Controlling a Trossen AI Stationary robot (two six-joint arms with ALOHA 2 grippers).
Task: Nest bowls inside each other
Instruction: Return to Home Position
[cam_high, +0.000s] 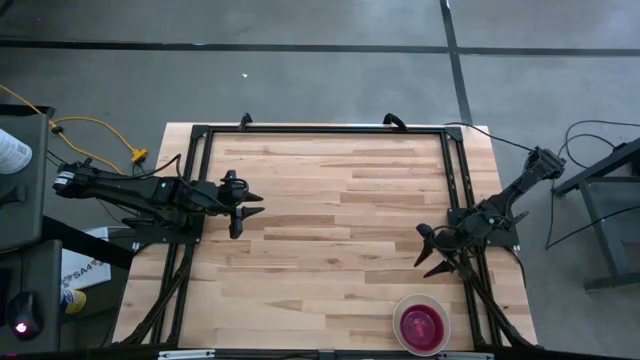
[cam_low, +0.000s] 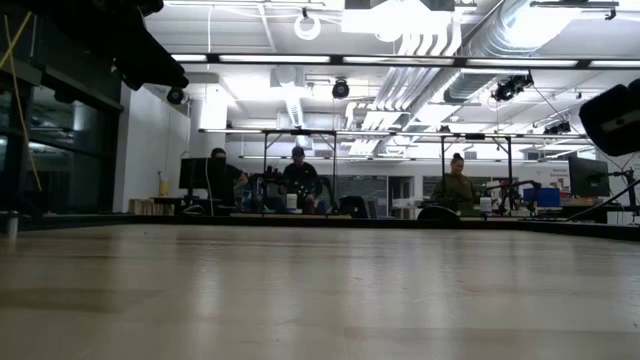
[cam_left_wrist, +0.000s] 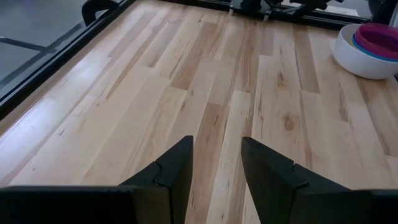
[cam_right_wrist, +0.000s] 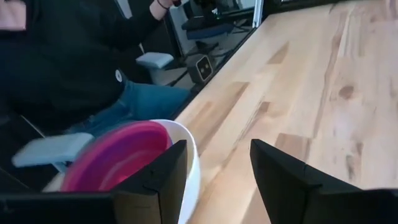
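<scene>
Right at the near edge of the wooden surface (cam_high: 330, 230), on the right arm's side, sits the stack: the white bowl (cam_high: 399, 317) on the outside with the pinkish-red bowl (cam_high: 421, 326) nested on top inside it. From the left wrist view a thin blue rim (cam_left_wrist: 361, 47) peeks out between the white wall and the pink one above it, so there is more tucked in there. What lies deeper in the stack cannot be told. Just beyond the stack hangs the right pincer (cam_high: 422, 248), released, its two dark fingers partly open with nothing between them. It is clear of the bowls and points in over the wood from the right-hand frame rail. Across the surface, well apart from the stack, the left pincer (cam_high: 256, 205) hovers by the left rail. It too is released and empty, and bare planks show through the gap between its fingers. Past the surface's edge, the right wrist view catches a seated person (cam_right_wrist: 81, 56) in a dark top and jeans. Farther off, in the room behind, more people (cam_low: 297, 175) sit at desks under the ceiling lights.
</scene>
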